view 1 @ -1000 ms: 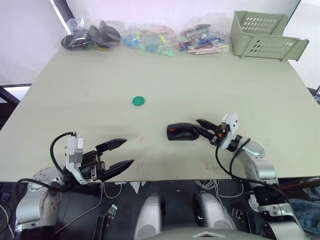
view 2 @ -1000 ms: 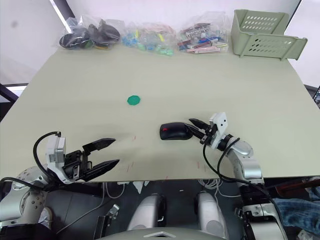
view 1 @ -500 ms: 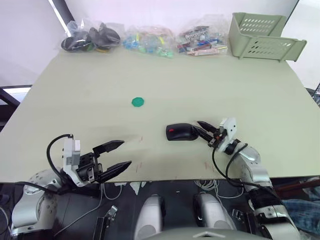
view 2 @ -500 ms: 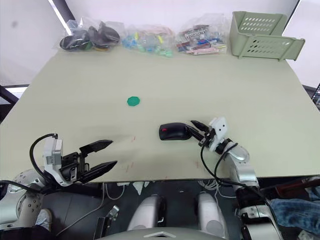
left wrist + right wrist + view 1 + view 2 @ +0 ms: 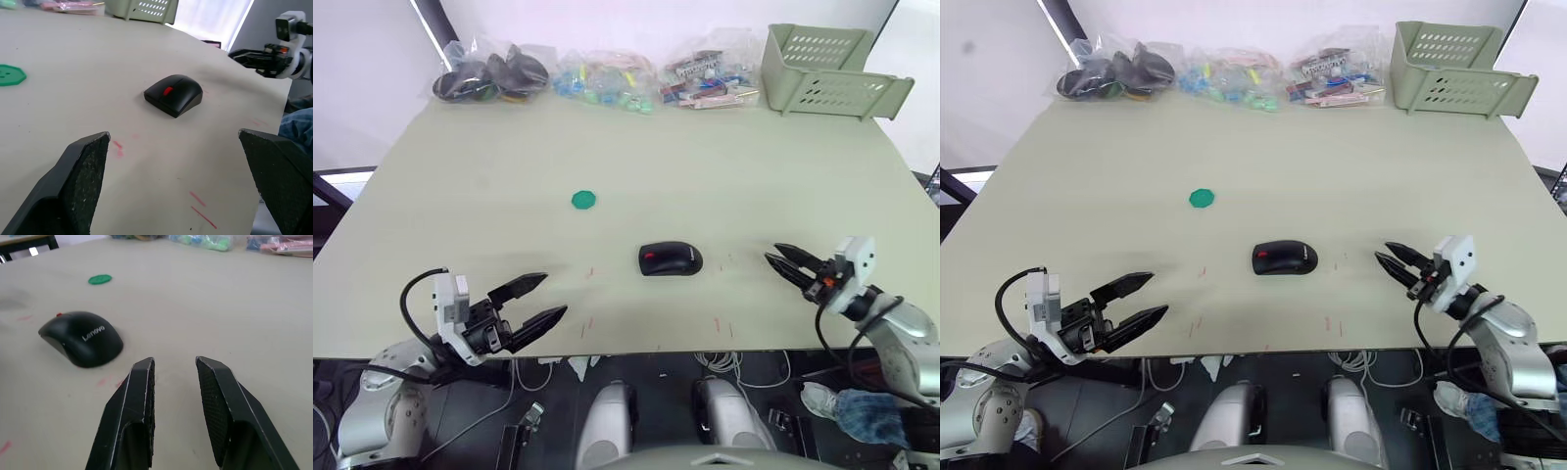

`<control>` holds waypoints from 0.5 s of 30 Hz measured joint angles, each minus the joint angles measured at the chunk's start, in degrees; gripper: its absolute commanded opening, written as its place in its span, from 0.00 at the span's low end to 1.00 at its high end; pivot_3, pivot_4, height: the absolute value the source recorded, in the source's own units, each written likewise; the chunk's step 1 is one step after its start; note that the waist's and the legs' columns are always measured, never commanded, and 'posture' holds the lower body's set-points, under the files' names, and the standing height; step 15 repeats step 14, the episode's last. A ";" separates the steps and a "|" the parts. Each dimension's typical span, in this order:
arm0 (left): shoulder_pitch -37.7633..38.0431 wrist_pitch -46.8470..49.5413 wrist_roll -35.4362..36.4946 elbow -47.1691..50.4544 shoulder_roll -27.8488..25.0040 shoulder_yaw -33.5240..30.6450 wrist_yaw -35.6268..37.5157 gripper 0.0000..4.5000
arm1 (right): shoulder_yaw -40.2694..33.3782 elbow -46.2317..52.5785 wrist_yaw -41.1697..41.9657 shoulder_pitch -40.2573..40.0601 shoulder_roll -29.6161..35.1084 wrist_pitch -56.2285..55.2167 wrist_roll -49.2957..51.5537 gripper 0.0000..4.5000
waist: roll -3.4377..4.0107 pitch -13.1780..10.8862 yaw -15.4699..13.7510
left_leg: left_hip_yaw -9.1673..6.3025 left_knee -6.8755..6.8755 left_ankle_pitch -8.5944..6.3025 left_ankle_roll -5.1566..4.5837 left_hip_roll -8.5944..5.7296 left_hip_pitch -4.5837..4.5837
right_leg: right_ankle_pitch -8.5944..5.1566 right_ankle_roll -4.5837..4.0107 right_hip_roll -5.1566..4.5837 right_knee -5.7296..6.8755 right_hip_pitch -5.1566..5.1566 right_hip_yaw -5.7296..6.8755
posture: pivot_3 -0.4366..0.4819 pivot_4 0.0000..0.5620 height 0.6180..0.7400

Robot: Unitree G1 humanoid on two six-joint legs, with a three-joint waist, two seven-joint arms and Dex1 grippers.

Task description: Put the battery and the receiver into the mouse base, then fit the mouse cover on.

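The mouse base [image 5: 651, 258], black with a red wheel at its front, lies mid-table. The glossy mouse cover [image 5: 678, 259] sits on top of it, closed over the body, with white lettering on its back [image 5: 93, 333]. Battery and receiver are hidden from view. My right gripper [image 5: 771, 253] hovers open to the right of the mouse, well apart from it, with nothing between its fingers [image 5: 142, 396]. At the near left edge my left gripper [image 5: 555, 294] is open wide and empty, pointing toward the mouse [image 5: 173, 94].
A flat green disc [image 5: 584, 199] lies left of and beyond the mouse. Plastic bags of parts [image 5: 489, 70] line the far edge, with a pale green basket [image 5: 832, 70] at the far right. Faint red marks dot the table [image 5: 460, 176] near its front edge.
My right gripper has drawn back to the right, away from the mouse it was touching. The mouse stays in place. The left gripper has barely shifted.
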State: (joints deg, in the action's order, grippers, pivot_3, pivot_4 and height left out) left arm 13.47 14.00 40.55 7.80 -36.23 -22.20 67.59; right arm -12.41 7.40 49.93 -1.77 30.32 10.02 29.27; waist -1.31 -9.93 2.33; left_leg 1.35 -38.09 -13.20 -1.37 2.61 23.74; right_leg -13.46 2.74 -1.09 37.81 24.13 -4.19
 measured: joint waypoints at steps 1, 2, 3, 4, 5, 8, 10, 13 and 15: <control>0.39 0.36 -0.27 -0.19 0.00 -0.06 -0.98 1.00 | -1.35 0.00 0.60 -1.33 0.94 0.06 0.53 0.42 | 0.00 0.00 -0.05 | 0.01 0.00 0.00 0.00 0.01 0.02 | 0.00 0.00 0.00 -0.02 0.00 0.01 | 0.48 0.27 1.00; 0.65 0.44 -0.69 -0.40 -0.02 -0.15 -1.68 1.00 | -2.34 -0.04 1.16 -2.35 1.61 0.06 0.66 0.44 | -0.01 0.00 -0.08 | 0.01 0.00 0.00 0.00 0.00 0.03 | 0.00 0.00 0.00 -0.03 0.00 0.01 | 0.48 0.27 1.00; 0.90 0.44 -1.09 -0.47 -0.02 -0.17 -2.10 1.00 | -2.88 -0.07 1.77 -3.25 2.19 0.04 0.96 0.52 | -0.01 0.00 -0.10 | 0.01 0.00 0.00 0.00 0.01 0.04 | 0.00 0.01 -0.02 -0.06 0.00 0.00 | 0.48 0.27 1.00; 1.41 0.42 -1.31 -0.51 -0.02 -0.29 -2.82 1.00 | -3.78 -0.45 2.78 -4.67 2.98 -0.05 1.43 0.58 | -0.01 0.00 -0.14 | 0.00 0.00 0.00 0.00 0.00 0.04 | 0.00 0.01 -0.05 -0.07 -0.01 0.00 | 0.48 0.27 1.00; 1.88 0.41 -1.67 -0.57 -0.02 -0.44 -3.37 1.00 | -4.65 -1.11 3.63 -5.83 3.65 -0.28 1.61 0.69 | -0.01 0.00 -0.15 | 0.00 0.00 0.00 0.00 0.00 0.05 | 0.00 0.01 -0.08 -0.09 -0.01 -0.03 | 0.48 0.27 1.00; 3.33 0.40 -2.35 -1.74 -0.01 -1.66 -4.53 1.00 | -7.47 -3.16 5.02 -8.05 5.15 -0.35 1.77 0.97 | -0.02 -0.01 -0.05 | 0.03 0.00 -0.01 0.00 -0.01 0.04 | 0.00 0.02 -0.13 -0.12 0.00 -0.08 | 0.48 0.27 1.00; 3.35 0.16 -2.56 -1.84 -0.02 -1.99 -5.09 1.00 | -8.09 -3.39 6.03 -8.35 5.35 -0.49 2.05 0.97 | -0.03 -0.01 0.03 | 0.01 -0.01 -0.01 0.00 0.01 0.00 | 0.00 0.02 -0.13 -0.09 0.00 -0.08 | 0.48 0.27 1.00; 3.83 0.02 -3.23 -1.85 0.01 -2.02 -5.61 1.00 | -8.36 -3.90 7.32 -9.06 5.77 -1.20 2.04 0.97 | -0.03 -0.01 -0.02 | -0.03 0.00 -0.02 0.01 0.03 0.01 | 0.00 0.01 -0.13 -0.08 0.01 -0.06 | 0.48 0.27 1.00; 4.01 -0.06 -3.33 -1.85 0.02 -2.02 -5.79 1.00 | -8.42 -4.11 7.55 -9.12 5.96 -1.41 2.04 0.97 | -0.02 -0.01 -0.03 | -0.02 0.01 -0.02 0.02 0.04 0.02 | 0.00 0.01 -0.14 -0.10 0.02 -0.06 | 0.48 0.27 1.00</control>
